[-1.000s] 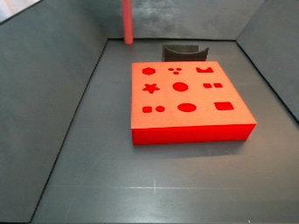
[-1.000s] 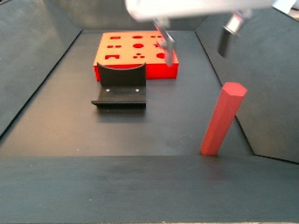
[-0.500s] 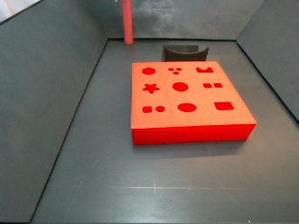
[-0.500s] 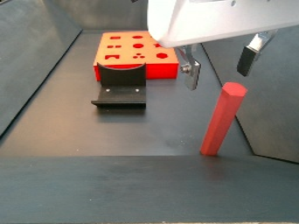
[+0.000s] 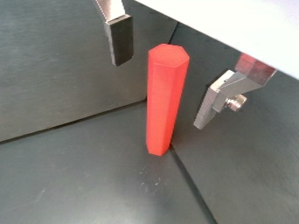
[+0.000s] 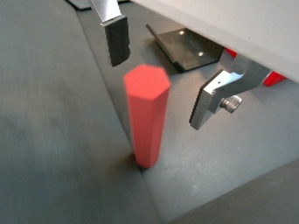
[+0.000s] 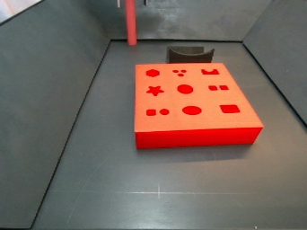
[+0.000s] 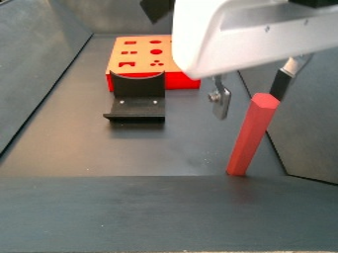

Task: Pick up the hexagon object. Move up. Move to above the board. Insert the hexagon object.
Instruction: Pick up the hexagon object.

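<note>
The hexagon object [image 5: 163,96] is a long red six-sided rod standing upright on the dark floor by the wall; it also shows in a wrist view [image 6: 146,118] and in both side views [image 8: 251,133] [image 7: 131,22]. My gripper [image 5: 166,70] is open and empty, one finger [image 5: 117,39] on each side of the rod's top end, not touching it. In a side view the gripper [image 8: 251,94] hangs at the level of the rod's top. The board [image 7: 189,99] is a red-orange block with dark shaped holes, lying apart from the rod [image 8: 152,57].
The fixture [image 8: 134,99] stands on the floor against the board's edge, between board and rod side; it also shows in a wrist view [image 6: 187,48] and a side view [image 7: 188,54]. Grey walls [image 8: 310,99] enclose the floor, one close behind the rod.
My gripper has come down and moved over toward the rod; its open fingers now flank the rod's top. The rod, board and fixture have not moved.
</note>
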{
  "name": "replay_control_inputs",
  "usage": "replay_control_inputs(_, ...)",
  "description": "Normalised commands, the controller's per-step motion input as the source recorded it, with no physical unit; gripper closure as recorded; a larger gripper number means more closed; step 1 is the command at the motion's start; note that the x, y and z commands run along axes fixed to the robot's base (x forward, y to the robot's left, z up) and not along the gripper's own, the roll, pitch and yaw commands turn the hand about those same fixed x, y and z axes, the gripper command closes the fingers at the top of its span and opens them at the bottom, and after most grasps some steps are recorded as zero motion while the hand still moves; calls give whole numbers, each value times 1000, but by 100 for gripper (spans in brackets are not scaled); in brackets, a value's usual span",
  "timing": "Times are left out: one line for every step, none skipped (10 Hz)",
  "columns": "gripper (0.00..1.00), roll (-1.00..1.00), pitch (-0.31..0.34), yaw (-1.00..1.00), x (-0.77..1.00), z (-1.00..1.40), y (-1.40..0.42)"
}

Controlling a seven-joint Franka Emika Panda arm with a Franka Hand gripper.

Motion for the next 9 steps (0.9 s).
replay_control_inputs(0,24,0,46,-86,-246,274)
replay_control_inputs(0,0,0,31,-14,-163,163)
replay_control_inputs(0,0,0,0,0,0,17)
replay_control_inputs(0,11,0,0,-80,-89,234)
replay_control_inputs(0,0,0,0,0,0,46)
replay_control_inputs(0,-3,-4,0,0,-54,-23)
replay_control_inputs(0,0,-89,0,0,-654,9)
replay_control_inputs(0,0,-66,0,-11,-403,26)
replay_control_inputs(0,0,0,0,0,17,0)
